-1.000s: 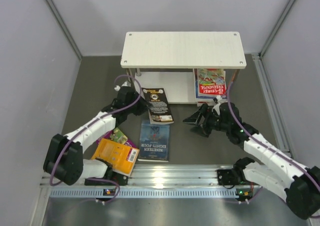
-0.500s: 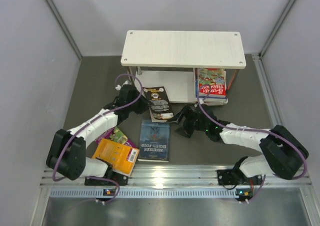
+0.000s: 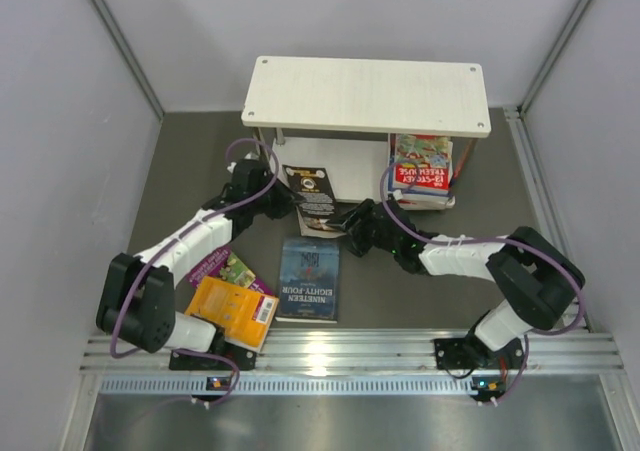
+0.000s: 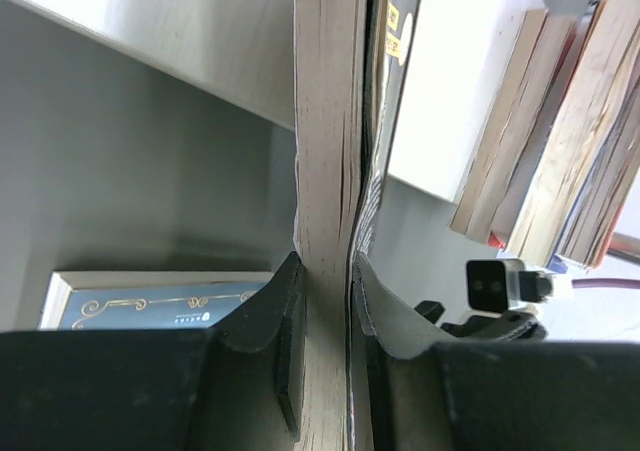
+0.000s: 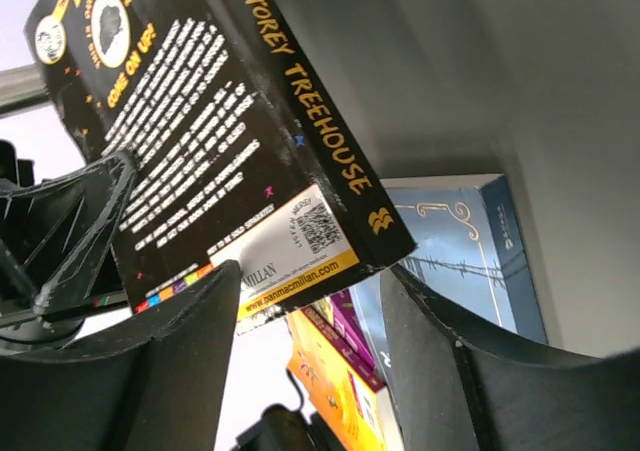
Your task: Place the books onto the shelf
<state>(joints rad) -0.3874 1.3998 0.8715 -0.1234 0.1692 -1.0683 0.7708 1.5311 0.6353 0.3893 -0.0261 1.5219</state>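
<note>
The dark grey table [image 3: 180,161] carries the shelf [image 3: 366,96] at the back. A stack of books [image 3: 421,171] lies low in its right end. On the table, a blue book [image 3: 309,279] lies flat, with an orange book [image 3: 236,311] overlapping a purple book [image 3: 226,268] to its left.

Spine, black book [image 5: 200,141]: "-STOREY TREEHOUSE"; back cover: "panmacmillan.com"; blue book [image 3: 310,279]: seemingly "NINETEEN EIGHTY-FOUR"

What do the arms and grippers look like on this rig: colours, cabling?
The left arm and right arm have white shell links, black joints and a purple cable looping alongside. The left gripper and right gripper are black, each with two curved matte fingers.
</note>
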